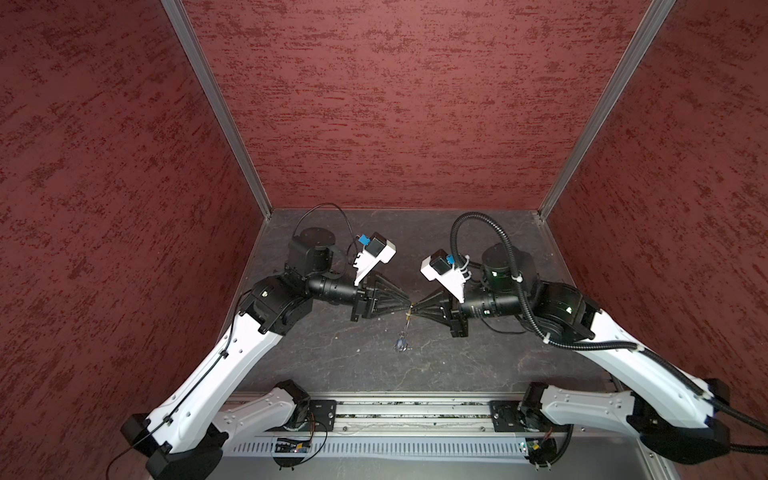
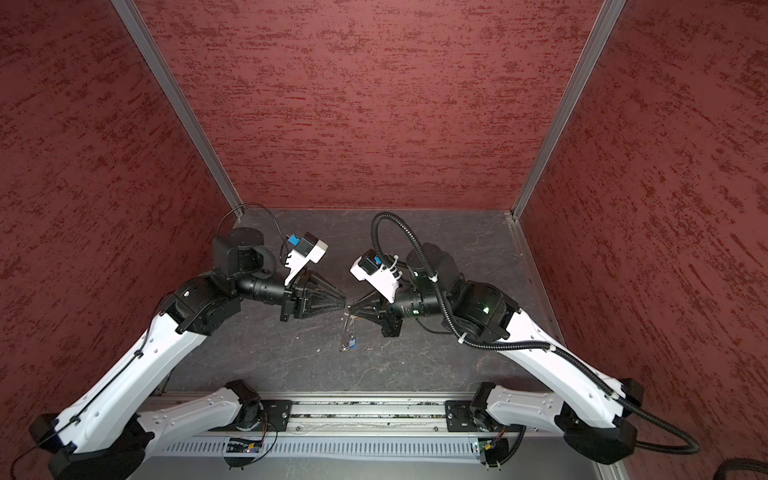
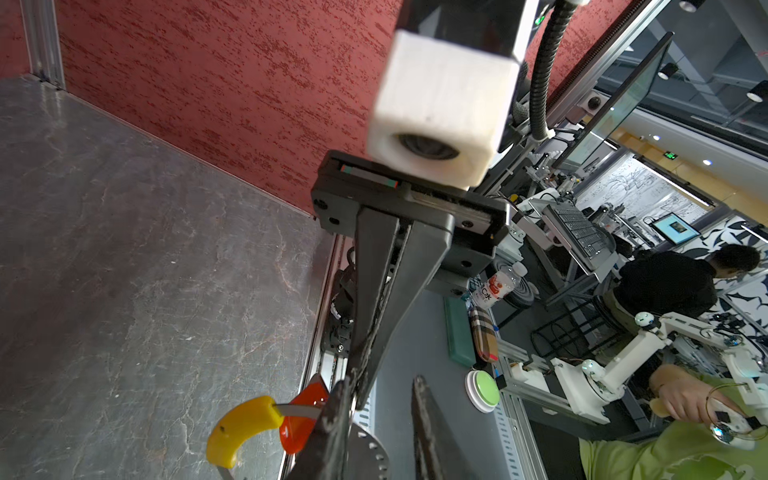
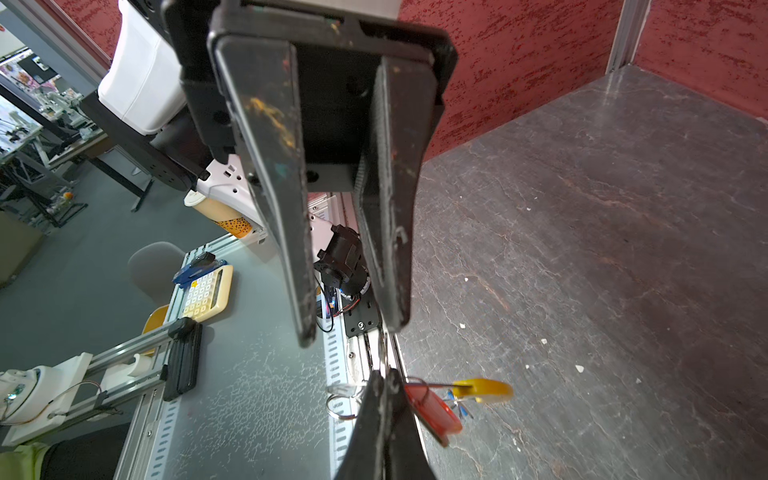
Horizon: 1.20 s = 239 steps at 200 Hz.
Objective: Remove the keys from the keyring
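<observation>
My right gripper (image 4: 384, 380) is shut on the keyring's thin metal strap. The keyring's curved yellow section (image 4: 484, 390) and a silver ring (image 4: 340, 405) stick out on either side of its tips. The red-orange tag (image 4: 432, 409) of one key hangs right beside those tips. The blue-tagged key (image 2: 353, 343) dangles lower, well above the floor. My left gripper (image 3: 380, 382) faces the right one tip to tip and is open, nothing between its fingers. One finger (image 3: 332, 419) sits against the red-orange tag (image 3: 301, 424), next to the yellow section (image 3: 241, 428). In a top view both grippers (image 1: 409, 306) (image 1: 414, 310) meet mid-floor.
The dark stone-patterned floor (image 1: 478, 357) is boxed in by red walls (image 1: 395, 104) at the back and on both sides. A metal rail (image 1: 395, 415) with the arm bases runs along the front edge. A corrugated cable (image 1: 511, 257) loops over the right arm.
</observation>
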Motion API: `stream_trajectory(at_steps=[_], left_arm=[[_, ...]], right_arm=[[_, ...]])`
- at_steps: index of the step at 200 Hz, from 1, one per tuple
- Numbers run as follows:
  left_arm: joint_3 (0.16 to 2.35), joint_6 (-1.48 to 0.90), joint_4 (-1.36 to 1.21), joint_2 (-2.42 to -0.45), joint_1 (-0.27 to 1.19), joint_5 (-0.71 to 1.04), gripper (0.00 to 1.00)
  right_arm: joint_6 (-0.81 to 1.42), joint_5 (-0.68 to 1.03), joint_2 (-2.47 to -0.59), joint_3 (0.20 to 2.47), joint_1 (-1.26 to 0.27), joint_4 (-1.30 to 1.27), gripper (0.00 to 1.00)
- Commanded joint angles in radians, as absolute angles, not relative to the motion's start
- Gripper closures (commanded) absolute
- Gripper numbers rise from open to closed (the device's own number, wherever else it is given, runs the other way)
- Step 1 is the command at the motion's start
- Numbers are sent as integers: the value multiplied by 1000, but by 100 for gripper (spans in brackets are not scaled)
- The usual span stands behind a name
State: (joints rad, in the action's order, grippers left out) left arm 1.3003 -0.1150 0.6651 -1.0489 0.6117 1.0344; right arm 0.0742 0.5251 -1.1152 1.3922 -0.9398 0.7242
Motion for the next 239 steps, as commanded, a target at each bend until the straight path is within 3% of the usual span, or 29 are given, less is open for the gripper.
stream_trajectory(at_steps=[1,44,82,146,239], left_arm=[[1325,-68,732,-1056,618,1055,76],[1325,-62,733,-1065,622,1043,75],[1325,-57,719,-1065,626,1046,82],[1324,-37,741,-1069,633,1028,82],[1306,-38,707,-1068,641,1021,99]], right_arm=[[31,502,-1114,1443,-944,752,100],[31,509,-1119,1454,-944,747,100],[35,495,-1132,1457,-945,739,100],[52,455,-1127,1457,-945,708,100],[80,463,-1131,1444,-945,646,100]])
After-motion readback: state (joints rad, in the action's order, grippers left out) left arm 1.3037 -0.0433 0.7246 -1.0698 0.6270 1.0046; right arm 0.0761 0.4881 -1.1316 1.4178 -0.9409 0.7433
